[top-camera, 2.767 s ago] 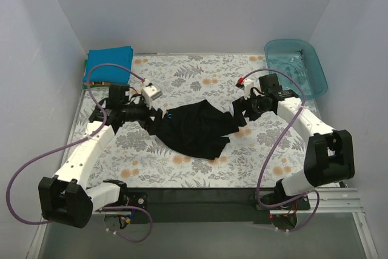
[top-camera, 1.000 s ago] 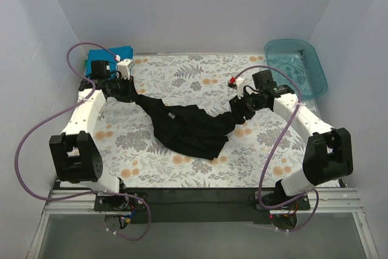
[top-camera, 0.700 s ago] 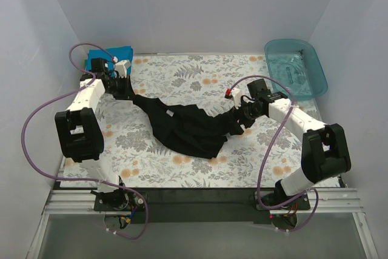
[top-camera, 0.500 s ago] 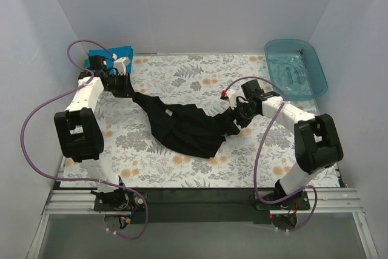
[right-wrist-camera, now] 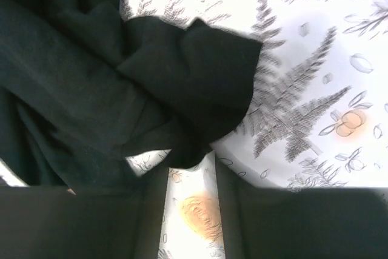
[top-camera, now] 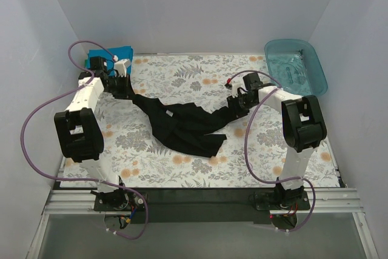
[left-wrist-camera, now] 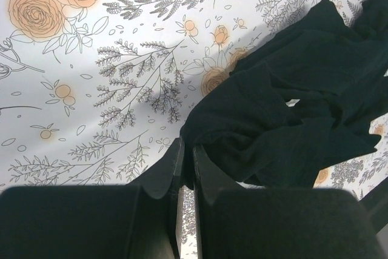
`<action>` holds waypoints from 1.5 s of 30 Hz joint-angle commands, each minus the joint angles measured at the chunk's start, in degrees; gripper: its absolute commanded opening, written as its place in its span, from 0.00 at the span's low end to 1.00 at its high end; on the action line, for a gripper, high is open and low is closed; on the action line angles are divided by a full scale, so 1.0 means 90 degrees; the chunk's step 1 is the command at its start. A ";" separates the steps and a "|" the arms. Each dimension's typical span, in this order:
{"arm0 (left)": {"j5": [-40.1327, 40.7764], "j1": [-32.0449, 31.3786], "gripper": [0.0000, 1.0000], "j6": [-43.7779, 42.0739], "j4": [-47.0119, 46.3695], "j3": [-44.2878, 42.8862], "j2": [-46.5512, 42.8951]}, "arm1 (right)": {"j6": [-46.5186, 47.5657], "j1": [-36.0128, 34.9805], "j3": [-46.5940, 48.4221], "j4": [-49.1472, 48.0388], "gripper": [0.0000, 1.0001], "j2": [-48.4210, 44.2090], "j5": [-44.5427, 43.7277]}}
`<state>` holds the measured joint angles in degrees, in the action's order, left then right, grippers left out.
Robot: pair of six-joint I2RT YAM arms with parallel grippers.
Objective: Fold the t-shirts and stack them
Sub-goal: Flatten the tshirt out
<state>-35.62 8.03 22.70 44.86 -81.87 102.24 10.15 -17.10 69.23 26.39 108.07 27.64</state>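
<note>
Black t-shirt [top-camera: 185,128] now lies pulled into a long rumpled band across the middle of the floral surface [top-camera: 182,174], no longer the loose heap of a few seconds back. Left hand [top-camera: 124,87] has hauled its end out toward the far-left corner, fingers pressed together on a pinch of the cloth, just short of the folded blue t-shirt [top-camera: 109,56]. Right hand [right-wrist-camera: 190,168] has re-set itself at the other end. Its fingers stand part-way apart with a nub of cloth between the tips, and I cannot tell whether it bites. My read: still the spreading stage, no fold made yet. The twisted bunching at mid-span stands in the way of a clean fold. Teal tub [top-camera: 318,74] sits far right, well apart.
</note>
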 commanded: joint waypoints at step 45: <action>-0.1796 0.0687 0.57 -0.1780 0.0867 0.1662 -0.2851 | 0.0737 -0.1763 -0.0044 0.0359 0.87 -0.2808 0.1471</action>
<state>-51.94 23.49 8.25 56.80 -70.85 84.84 16.27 -33.87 72.93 28.14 89.54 41.47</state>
